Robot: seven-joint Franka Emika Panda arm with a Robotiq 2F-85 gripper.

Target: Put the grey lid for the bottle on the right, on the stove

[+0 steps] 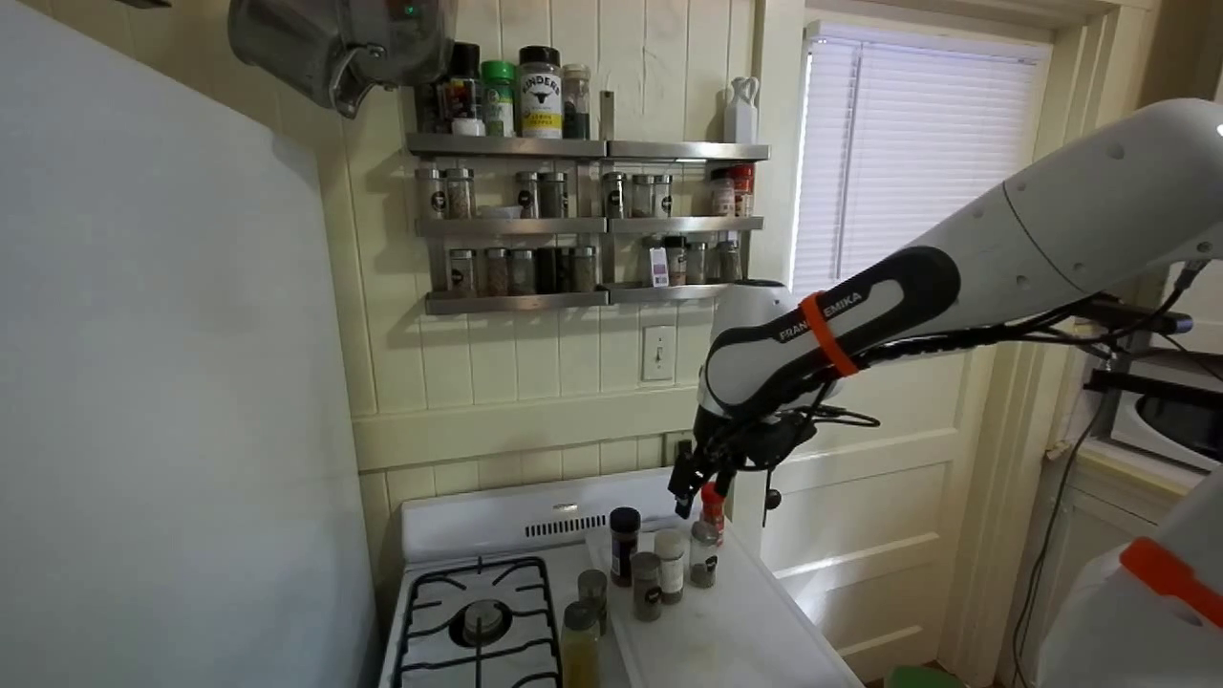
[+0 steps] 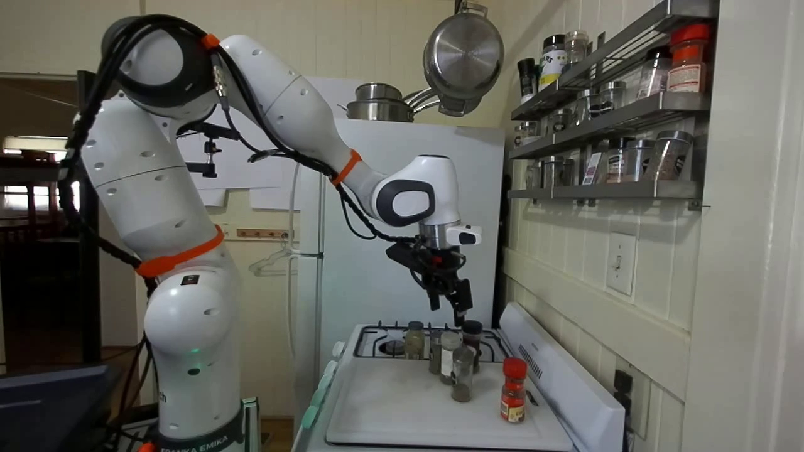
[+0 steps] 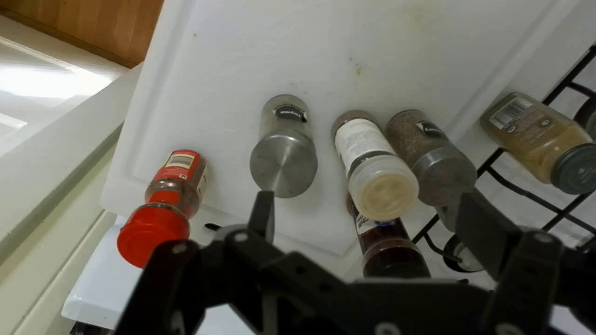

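Observation:
The stove (image 1: 449, 526) is white, with black grates and a raised back panel (image 2: 559, 364). A clear jar with a flat grey lid (image 1: 703, 564) stands upright on the white board (image 1: 736, 635); it shows also in an exterior view (image 2: 461, 380) and the wrist view (image 3: 285, 163). Another grey-lidded jar (image 1: 647, 592) with brown contents stands beside a white-capped bottle (image 3: 372, 172). A third grey-topped jar (image 1: 592, 588) is partly hidden behind the yellow bottle. My gripper (image 3: 368, 209) is open and empty, pointing down above the bottles, near the dark-capped bottle (image 2: 472, 342).
A red-capped bottle (image 2: 513, 389) stands near the back panel. A yellow bottle with a dark green cap (image 1: 580, 645) stands by the grate (image 1: 478, 621). Spice shelves (image 1: 516, 302) hang on the wall above. A tall white fridge (image 2: 402, 226) stands past the stove.

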